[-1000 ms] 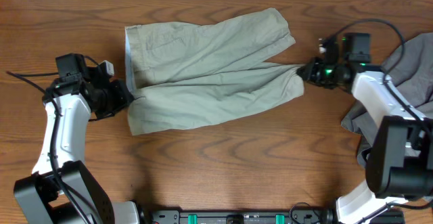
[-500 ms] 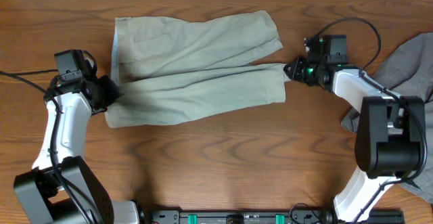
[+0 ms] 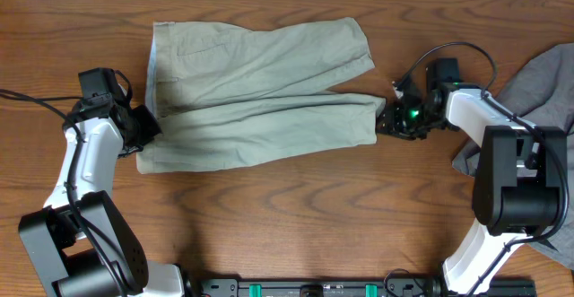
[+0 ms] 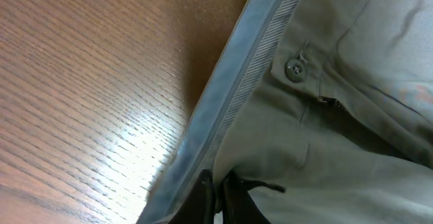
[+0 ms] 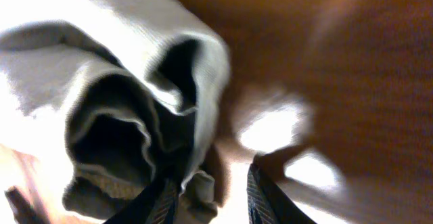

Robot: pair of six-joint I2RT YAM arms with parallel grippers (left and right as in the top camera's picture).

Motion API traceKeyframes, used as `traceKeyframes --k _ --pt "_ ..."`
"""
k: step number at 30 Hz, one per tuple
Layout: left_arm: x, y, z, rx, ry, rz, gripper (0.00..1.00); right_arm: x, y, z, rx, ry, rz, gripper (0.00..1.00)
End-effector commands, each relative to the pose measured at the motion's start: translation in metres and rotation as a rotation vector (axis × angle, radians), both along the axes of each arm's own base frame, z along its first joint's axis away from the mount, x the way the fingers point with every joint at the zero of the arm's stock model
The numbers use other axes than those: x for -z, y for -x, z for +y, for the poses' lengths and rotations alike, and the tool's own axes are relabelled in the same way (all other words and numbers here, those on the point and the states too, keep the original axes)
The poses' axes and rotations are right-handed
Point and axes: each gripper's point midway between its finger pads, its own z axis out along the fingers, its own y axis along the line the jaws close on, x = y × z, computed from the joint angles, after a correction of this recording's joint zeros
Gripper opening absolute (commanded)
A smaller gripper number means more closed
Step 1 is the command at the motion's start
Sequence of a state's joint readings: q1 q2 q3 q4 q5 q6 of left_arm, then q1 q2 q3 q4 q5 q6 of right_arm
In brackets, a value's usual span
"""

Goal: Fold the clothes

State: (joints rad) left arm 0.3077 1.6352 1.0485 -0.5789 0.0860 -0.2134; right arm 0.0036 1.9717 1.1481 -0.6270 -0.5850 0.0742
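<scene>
The left gripper (image 3: pixel 148 128) was clamped tight on the waistband (image 4: pixel 223 109) corner of the khaki-green shorts (image 3: pixel 260 95). In its wrist view the two dark fingertips pinched the cloth just below the pale striped inner band, near a small button (image 4: pixel 293 68). On the far side, the right gripper (image 3: pixel 387 122) sat low at the hem (image 5: pixel 135 95) of the nearer leg with its jaws partly apart. Its wrist view showed bunched hem cloth lying against one finger and bare wood in the gap, so it seemed to hold nothing. The shorts lay stretched flat across the middle of the wooden table (image 3: pixel 269 216), waistband toward the left arm. Both legs pointed toward the right arm, side by side, with the nearer one slightly overlapping the other. By the look of it, the shorts had been spread and smoothed but no clear fold had been made yet. A darker grey garment (image 3: pixel 538 91) sat crumpled at the table's right edge, well apart from the shorts, partly behind the right arm and seemingly not yet started.
</scene>
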Motion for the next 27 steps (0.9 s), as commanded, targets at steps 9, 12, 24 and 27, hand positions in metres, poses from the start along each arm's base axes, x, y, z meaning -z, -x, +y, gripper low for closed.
traceKeyframes --k 9,12,24,27 --pt "0.005 0.004 0.005 -0.017 -0.012 0.020 0.06 0.028 0.040 0.011 -0.189 0.128 0.052 0.38" --pt "0.005 0.003 0.005 -0.017 -0.012 0.019 0.06 0.038 0.044 -0.019 -0.127 0.286 0.112 0.43" --pt "0.004 0.000 0.006 -0.018 -0.016 0.004 0.06 0.027 0.064 0.004 -0.227 0.120 0.137 0.26" --pt "0.004 -0.001 0.006 -0.018 -0.017 0.001 0.06 0.026 0.066 0.017 -0.252 0.091 0.130 0.17"
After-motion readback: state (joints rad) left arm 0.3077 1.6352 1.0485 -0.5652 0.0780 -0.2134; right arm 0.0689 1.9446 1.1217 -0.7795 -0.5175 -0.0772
